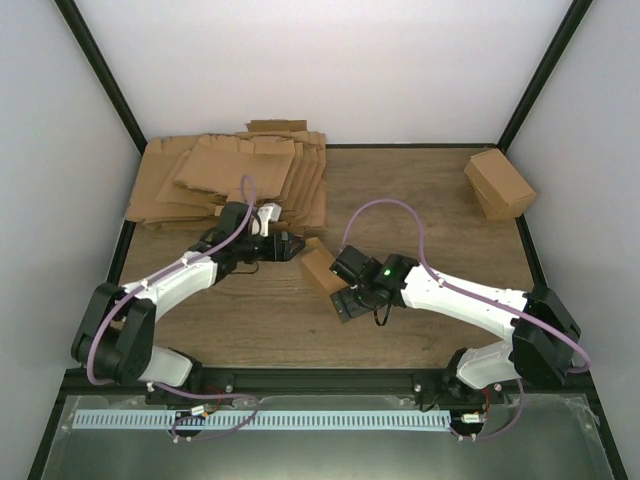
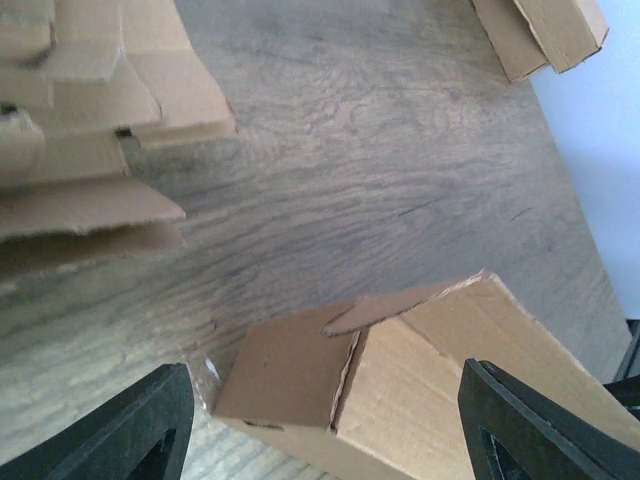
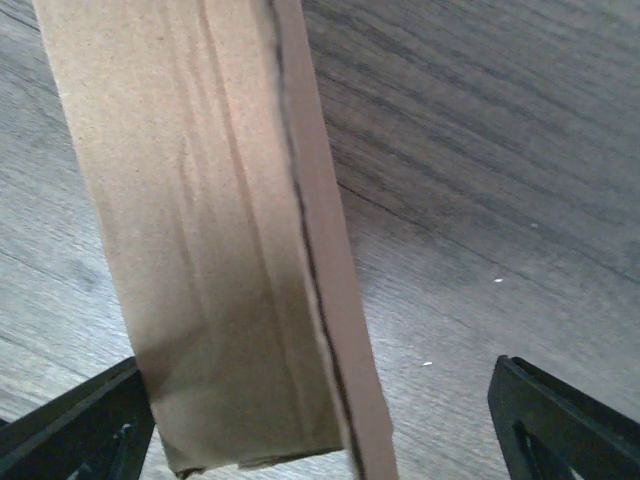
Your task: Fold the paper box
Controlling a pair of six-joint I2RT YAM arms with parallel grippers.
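Right wrist: paper box (image 3: 200, 250) top end cropped.

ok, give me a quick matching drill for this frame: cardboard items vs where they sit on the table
Things:
1. paper box
2. pile of flat sheets
3. other cardboard cuboid

Places:
a. far right corner
b. centre
c. far left

Pairs: 1-b, 2-c, 3-a
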